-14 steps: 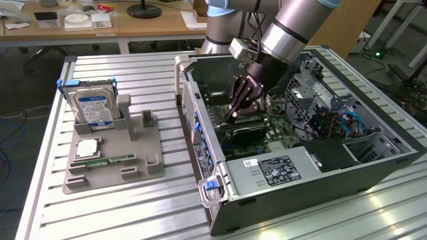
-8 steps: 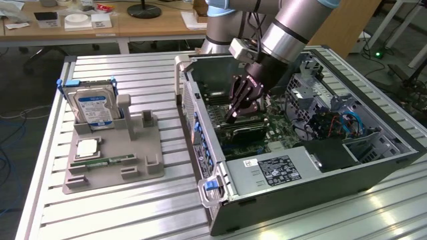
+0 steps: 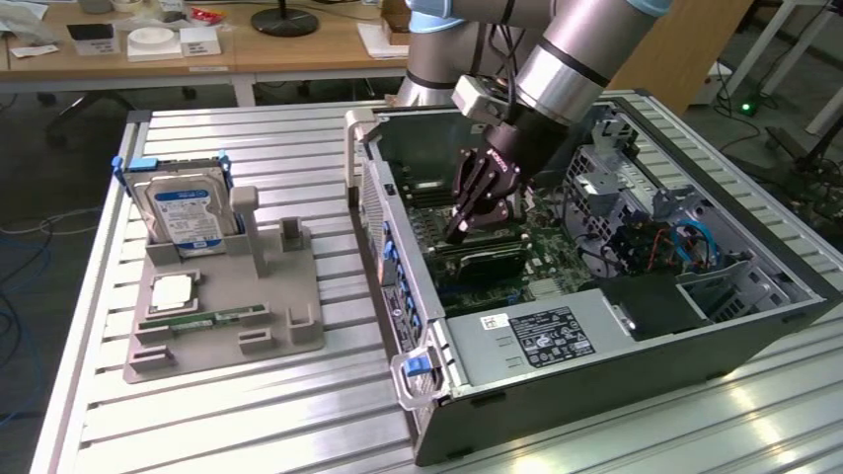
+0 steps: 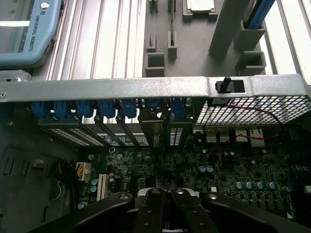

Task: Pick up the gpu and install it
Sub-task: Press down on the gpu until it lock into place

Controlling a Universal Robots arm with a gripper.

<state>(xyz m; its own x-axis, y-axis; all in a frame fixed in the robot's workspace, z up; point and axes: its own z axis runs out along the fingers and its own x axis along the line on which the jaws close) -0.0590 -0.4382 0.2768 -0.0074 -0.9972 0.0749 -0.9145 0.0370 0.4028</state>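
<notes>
Inside the open computer case [image 3: 633,326], lying on its side on the slatted bench [image 3: 264,415] so the motherboard [image 3: 554,247] faces up, the gripper [image 3: 464,222] is down low over the board, fingers [image 3: 457,229] pinched together and pointed at the slot area

The gpu [image 3: 481,259] sits right under the fingertips: a dark flat card standing on its edge across the board, looks seated or nearly seated in its slot. Can't tell if the fingers are touching its top edge or just above it. Judging from that, the closed fingers are being used as a pusher, pressing the card down rather than holding it

In the wrist view the two fingers [image 4: 152,213] meet at the middle, shut, with nothing visible between them, and ahead of them is the case's rear wall with a row of blue slot latches [image 4: 104,108] and the metal rim [image 4: 146,88]. The card's bracket end should line up with one of those openings, which is why the gripper faces that wall

At the exterior view's left, well apart from the case, the grey parts holder [image 3: 224,316] stands on the bench, with the hard drive [image 3: 185,212] upright in its slot, a memory stick [image 3: 211,318] standing on its long edge and a small square chip [image 3: 172,291]. Holder keeps parts at fixed poses for picking. One upright slot beside the drive is vacant, so probably the card's place
</notes>
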